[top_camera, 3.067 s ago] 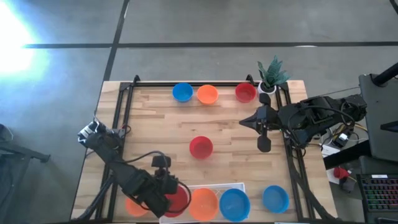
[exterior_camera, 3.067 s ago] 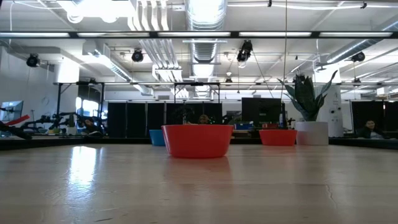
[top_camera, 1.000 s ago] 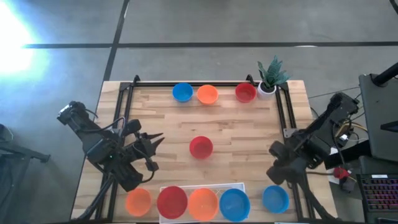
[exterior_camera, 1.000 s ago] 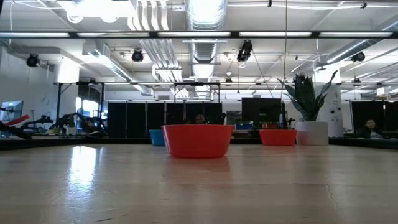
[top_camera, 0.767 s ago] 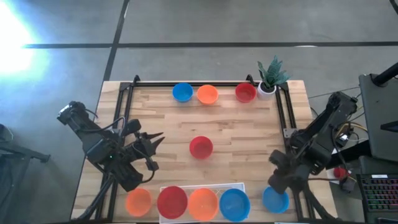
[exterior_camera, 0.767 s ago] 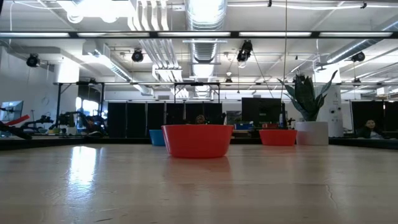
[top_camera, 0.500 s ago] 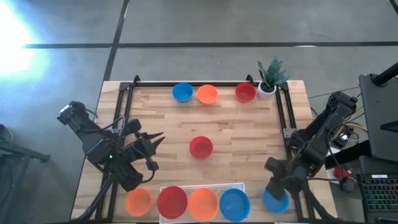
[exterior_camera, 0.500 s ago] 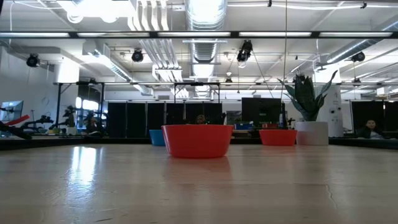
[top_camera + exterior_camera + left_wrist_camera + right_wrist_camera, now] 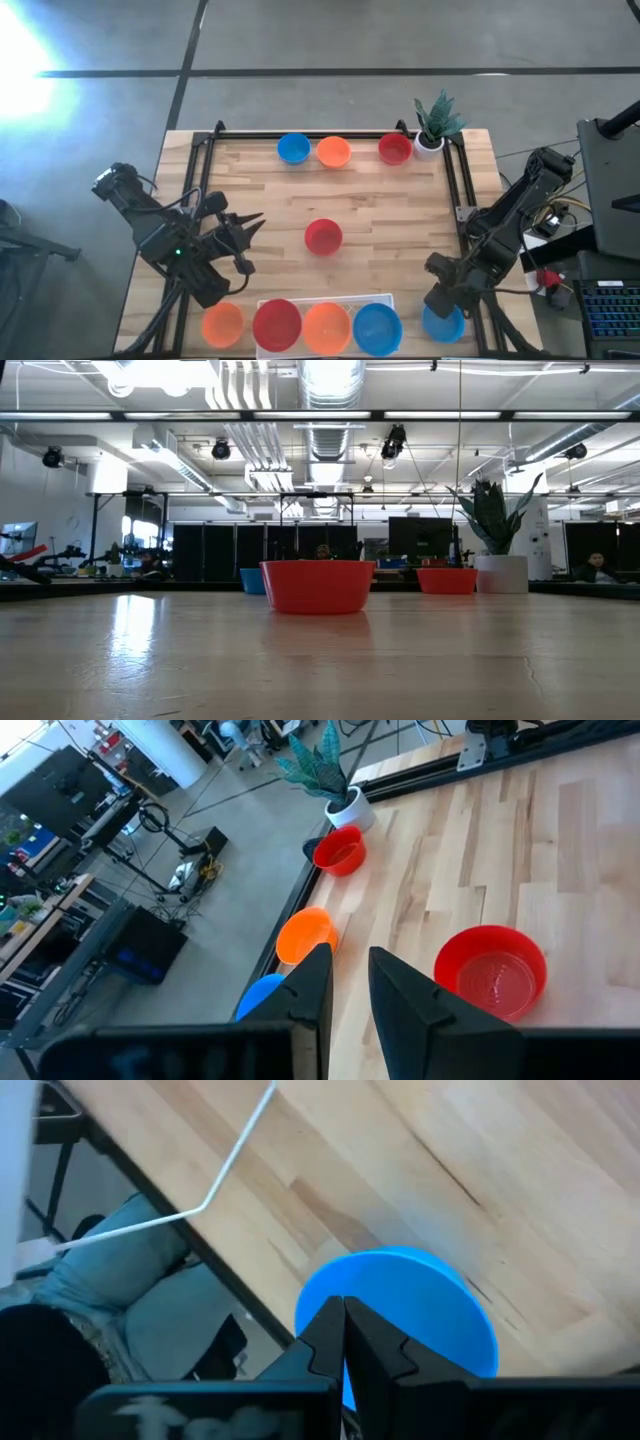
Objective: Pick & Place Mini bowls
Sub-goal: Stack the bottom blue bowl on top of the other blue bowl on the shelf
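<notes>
Three mini bowls stand along the far edge: blue, orange and red. Another red bowl sits mid-table. In the near row an orange bowl stands beside the white tray, which bears a red, an orange and a blue bowl. A lone blue bowl stands right of the tray. My right gripper, shut, hangs right over this bowl's rim. My left gripper, open, hovers left of the middle red bowl. My right gripper's shut fingertips point down over the lone blue bowl near its rim. The fingers hide that spot, so I cannot tell whether they touch it.
A small white pot with a green plant stands at the far right corner. Black frame rails run along the table's left, far and right sides. Bare wood lies around the middle red bowl. The table's near edge is close behind the lone blue bowl.
My right gripper has moved toward the table's near edge and come down over the lone blue bowl. The bowls have stayed where they were.
</notes>
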